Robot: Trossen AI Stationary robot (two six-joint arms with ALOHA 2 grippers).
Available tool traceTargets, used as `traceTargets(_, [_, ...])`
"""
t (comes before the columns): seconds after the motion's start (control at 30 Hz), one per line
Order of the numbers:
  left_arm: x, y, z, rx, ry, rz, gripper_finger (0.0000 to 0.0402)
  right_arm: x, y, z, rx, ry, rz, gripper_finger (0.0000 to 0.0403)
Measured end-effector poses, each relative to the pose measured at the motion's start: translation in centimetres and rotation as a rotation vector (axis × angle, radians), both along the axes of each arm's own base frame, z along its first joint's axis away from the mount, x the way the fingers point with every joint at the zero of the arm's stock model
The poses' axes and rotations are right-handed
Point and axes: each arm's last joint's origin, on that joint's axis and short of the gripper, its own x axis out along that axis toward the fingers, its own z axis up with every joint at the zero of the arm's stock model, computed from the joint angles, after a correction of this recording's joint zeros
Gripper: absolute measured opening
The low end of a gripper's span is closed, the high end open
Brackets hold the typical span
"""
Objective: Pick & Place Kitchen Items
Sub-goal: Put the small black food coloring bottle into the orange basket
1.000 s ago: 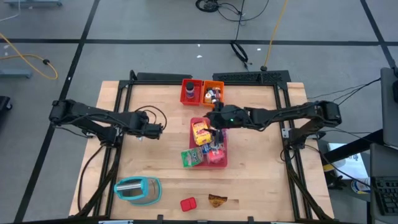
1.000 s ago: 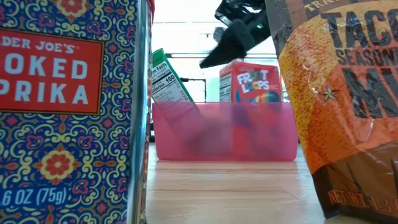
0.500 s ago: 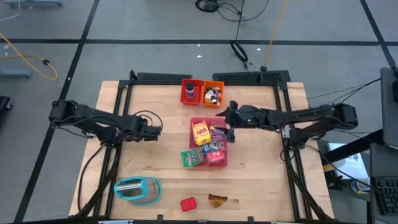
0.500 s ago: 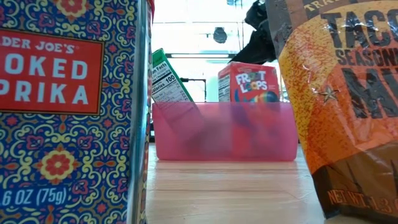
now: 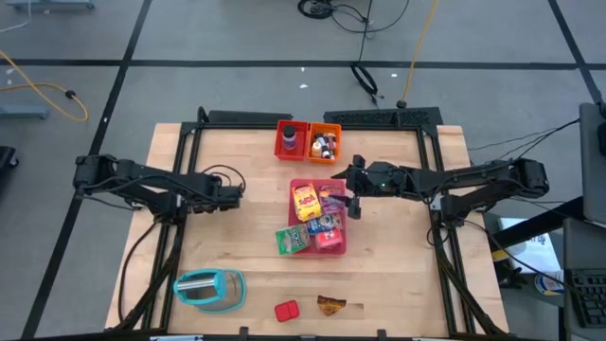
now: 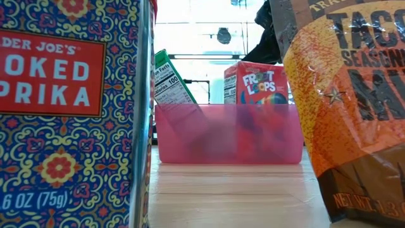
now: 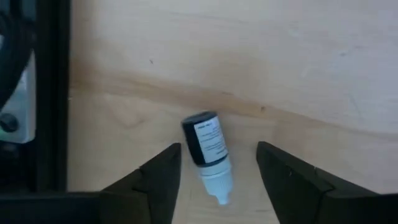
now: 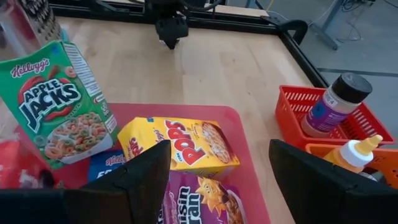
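Left end effector (image 7: 217,171) sits open, empty, straddling a small dark white-capped dropper bottle (image 7: 208,155) lying on the wooden surface (image 7: 249,56), lower centre of frame; I'd drop straight down before squeezing.

Left arm is stretched low across the left half of the table, its gripper (image 5: 237,192) pointing down with the fingers (image 7: 155,180) spread apart and nothing between them being squeezed. Right arm reaches in from the right side, its gripper (image 5: 352,189) held near the middle with fingers (image 8: 140,180) wide open and empty.
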Motion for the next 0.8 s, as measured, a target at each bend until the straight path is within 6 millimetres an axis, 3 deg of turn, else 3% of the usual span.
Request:
traceTargets(0.1, [-0.2, 0.1, -0.4, -0.006, -0.013, -0.012, 0.0177, 0.0, -0.1, 0.0, -0.011, 0.001, -0.022, 0.0263])
traceTargets(0.33, [0.1, 0.3, -0.2, 0.011, -0.014, -0.093, 0.0044, 0.0, -0.1, 0.0, -0.018, 0.005, -0.047, 0.0263])
traceTargets(0.57, [1.1, 0.6, 0.8, 0.071, -0.025, -0.200, 0.0041, -0.1, -0.2, -0.1, 0.000, 0.006, -0.060, 0.0263])
traceTargets(0.8, [4.1, 1.5, 4.5, 0.199, -0.125, -0.350, 0.0043, -0.1, -0.5, -0.1, -0.033, 0.016, -0.135, 0.0263])
